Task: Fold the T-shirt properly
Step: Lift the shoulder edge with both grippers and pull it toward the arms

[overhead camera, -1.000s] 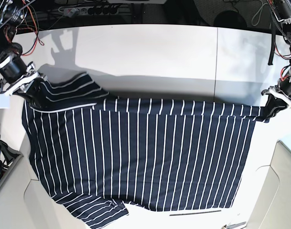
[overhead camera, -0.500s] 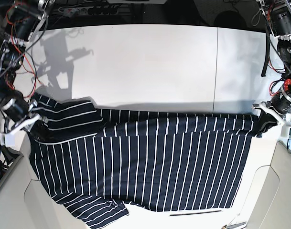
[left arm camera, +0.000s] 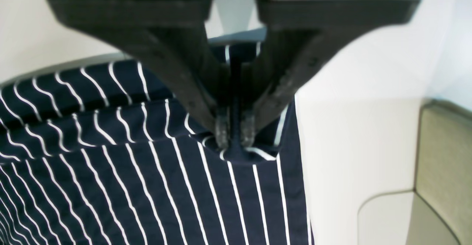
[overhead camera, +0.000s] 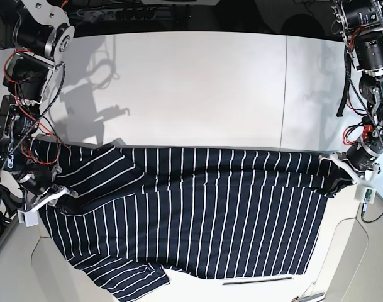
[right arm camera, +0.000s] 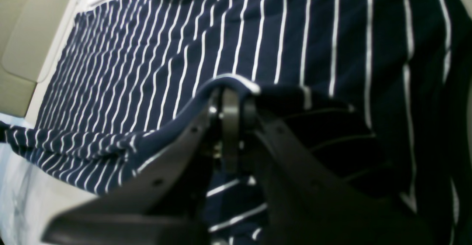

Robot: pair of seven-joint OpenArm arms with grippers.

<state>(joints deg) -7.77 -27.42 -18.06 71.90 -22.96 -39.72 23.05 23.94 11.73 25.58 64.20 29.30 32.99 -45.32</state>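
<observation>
Navy, white-striped fabric T-shirt (overhead camera: 197, 214) spread flat across white tabletop (overhead camera: 197, 88); at base view's left, right gripper (overhead camera: 45, 196) clenched on shoulder edge, at its right, left gripper (overhead camera: 338, 168) pinching hem corner, likely carrying far edge over for a fold

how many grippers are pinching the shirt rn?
2. The left gripper is clamped on the shirt at its right end in the base view; the right gripper is clamped on its left end.
</observation>
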